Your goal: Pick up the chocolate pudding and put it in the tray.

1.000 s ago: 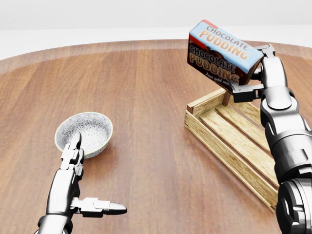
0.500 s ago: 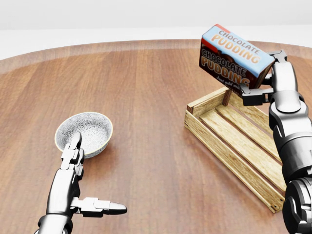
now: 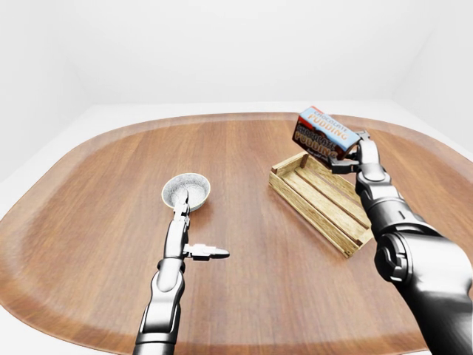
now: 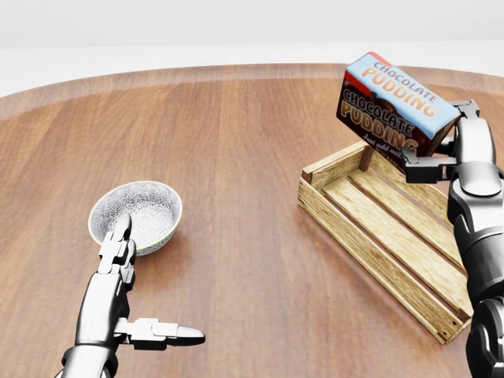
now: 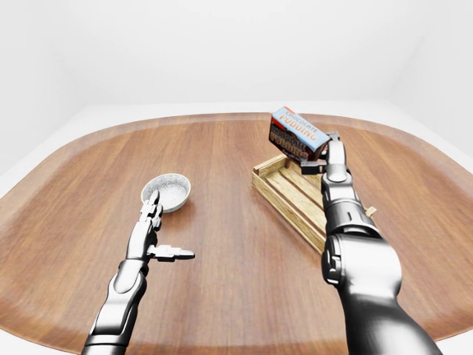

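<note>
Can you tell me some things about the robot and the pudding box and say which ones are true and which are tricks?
1. The right hand is holding the chocolate pudding box up in the air. True.
2. The pudding box is already lying flat inside the wooden tray. False: it is tilted, above the tray's top end in the head view.
3. The left hand is empty, with its fingers open. True.
4. The patterned bowl sits inside the tray. False: it stands on the table, well to the tray's left.
5. The bowl is full of pudding. False: it looks empty.
</note>
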You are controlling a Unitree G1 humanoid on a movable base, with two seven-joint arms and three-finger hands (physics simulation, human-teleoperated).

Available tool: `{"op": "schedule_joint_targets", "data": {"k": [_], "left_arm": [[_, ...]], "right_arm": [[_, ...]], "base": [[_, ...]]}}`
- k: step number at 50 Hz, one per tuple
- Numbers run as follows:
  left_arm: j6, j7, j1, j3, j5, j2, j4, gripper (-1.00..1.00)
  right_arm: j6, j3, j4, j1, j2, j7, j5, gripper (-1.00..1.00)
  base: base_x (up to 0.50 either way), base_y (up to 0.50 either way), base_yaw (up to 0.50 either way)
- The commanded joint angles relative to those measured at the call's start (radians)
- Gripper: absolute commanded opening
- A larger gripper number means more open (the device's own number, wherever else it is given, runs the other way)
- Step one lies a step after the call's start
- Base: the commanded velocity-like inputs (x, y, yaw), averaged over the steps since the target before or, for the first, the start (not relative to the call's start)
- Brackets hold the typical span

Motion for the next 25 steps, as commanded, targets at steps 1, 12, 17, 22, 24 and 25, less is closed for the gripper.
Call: {"op": "schedule_joint_targets", "data": {"k": [1, 12, 17, 22, 24, 25], "left_arm": [[-0.005, -0.013, -0.003, 0.006, -0.026, -0.001, 0.003, 1.0], [-0.004, -0.015, 0.001, 0.005, -0.023, -0.001, -0.002, 1.0], [-0.001, -0.015, 0.002, 0.004, -0.022, -0.002, -0.006, 1.0], [0.001, -0.016, 0.002, 0.005, -0.023, -0.001, -0.008, 1.0], [-0.001, -0.017, 0.0, 0.006, -0.023, -0.001, -0.005, 1.0], [-0.001, -0.017, 0.0, 0.006, -0.023, -0.001, -0.005, 1.0]], "right_arm": [[0.0, -0.027, -0.007, 0.031, -0.011, -0.018, 0.008, -1.0], [0.0, -0.035, -0.002, 0.061, -0.009, -0.032, 0.005, -1.0], [0.0, -0.04, -0.001, 0.074, -0.01, -0.035, 0.004, -1.0], [0.0, -0.044, 0.001, 0.082, -0.012, -0.038, 0.004, -1.0], [0.0, -0.041, 0.001, 0.085, -0.01, -0.042, 0.001, -1.0], [0.0, -0.041, 0.001, 0.085, -0.01, -0.042, 0.001, -1.0]], "base": [[0.0, 0.0, 0.0], [0.0, 0.0, 0.0], [0.0, 0.0, 0.0], [0.0, 0.0, 0.0], [0.0, 0.0, 0.0], [0.0, 0.0, 0.0]]}}
